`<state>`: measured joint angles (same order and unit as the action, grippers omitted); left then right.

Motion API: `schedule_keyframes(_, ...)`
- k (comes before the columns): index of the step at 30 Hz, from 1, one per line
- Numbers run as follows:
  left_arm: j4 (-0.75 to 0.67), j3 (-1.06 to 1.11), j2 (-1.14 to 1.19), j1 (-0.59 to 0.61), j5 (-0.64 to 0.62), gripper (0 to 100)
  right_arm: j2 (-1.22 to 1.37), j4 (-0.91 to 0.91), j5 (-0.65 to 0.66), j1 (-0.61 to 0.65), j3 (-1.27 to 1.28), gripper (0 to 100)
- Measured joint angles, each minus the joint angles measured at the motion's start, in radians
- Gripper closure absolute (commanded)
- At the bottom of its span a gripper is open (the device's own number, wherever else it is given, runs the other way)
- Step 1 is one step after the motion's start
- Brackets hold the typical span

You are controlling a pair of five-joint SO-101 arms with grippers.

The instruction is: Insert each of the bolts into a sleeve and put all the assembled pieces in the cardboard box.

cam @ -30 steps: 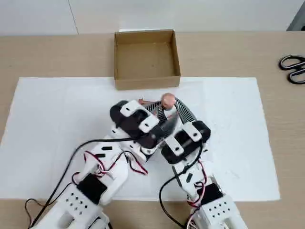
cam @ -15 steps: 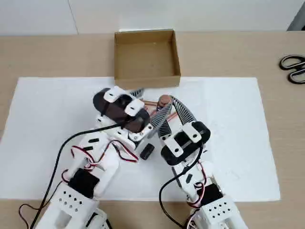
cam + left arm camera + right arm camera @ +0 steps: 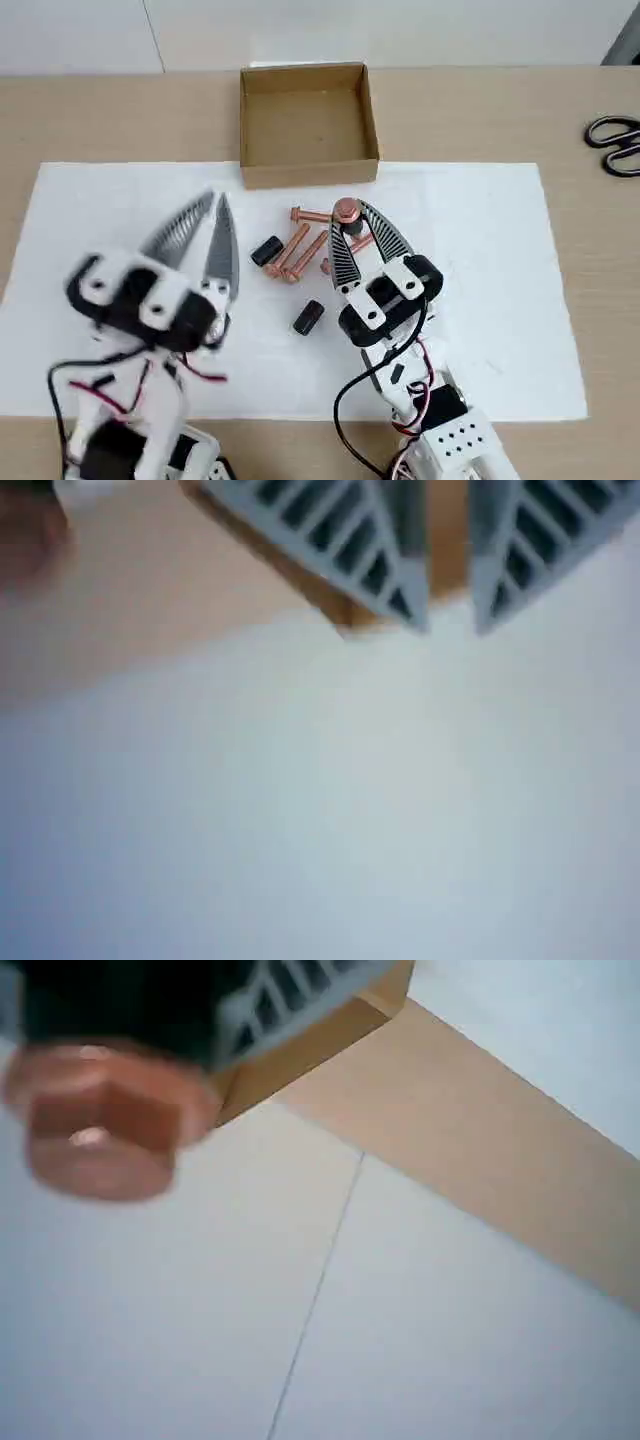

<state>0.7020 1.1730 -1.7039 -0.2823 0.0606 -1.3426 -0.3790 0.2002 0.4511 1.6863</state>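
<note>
My right gripper (image 3: 351,214) is shut on an assembled piece held just above the white paper: a copper bolt head (image 3: 347,210) (image 3: 100,1120) sticks out of a black sleeve (image 3: 352,230) (image 3: 120,1005). It hangs a little in front of the cardboard box (image 3: 308,120) (image 3: 300,1050). Several loose copper bolts (image 3: 300,250) lie left of it. Two black sleeves (image 3: 266,250) (image 3: 308,317) lie near them. My left gripper (image 3: 216,200) (image 3: 450,628) is at the left over bare paper, slightly open and holding nothing, its tips pointing toward the box's corner (image 3: 340,610).
The white paper sheet (image 3: 500,300) covers the middle of the wooden table (image 3: 100,110). Black scissors (image 3: 615,143) lie at the far right edge of the table.
My left arm has pulled away from the right gripper, back and to the left, uncovering the loose bolts and sleeves. The right gripper keeps the bolt and sleeve in nearly the same spot.
</note>
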Motion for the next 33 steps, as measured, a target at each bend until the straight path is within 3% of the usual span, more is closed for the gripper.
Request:
schedule_keyframes(6,0.203,0.078,-0.095,0.072,-0.049,99,0.002,0.109,0.0,-0.104,-0.064,99.4)
schedule_keyframes(14,0.215,0.095,-0.101,0.16,-0.157,99,0.018,0.735,0.0,-0.144,-0.505,99.4)
schedule_keyframes(17,0.186,0.14,-0.101,0.16,-0.161,99,0.083,0.882,0.0,-0.157,-0.628,99.4)
schedule_keyframes(27,-0.075,0.324,-0.101,0.16,-0.164,99,0.643,0.948,0.0,-0.21,-0.982,99.4)
schedule_keyframes(33,-0.135,0.338,-0.101,0.161,-0.164,99,1.065,0.951,0.0,-0.21,-1.329,99.5)
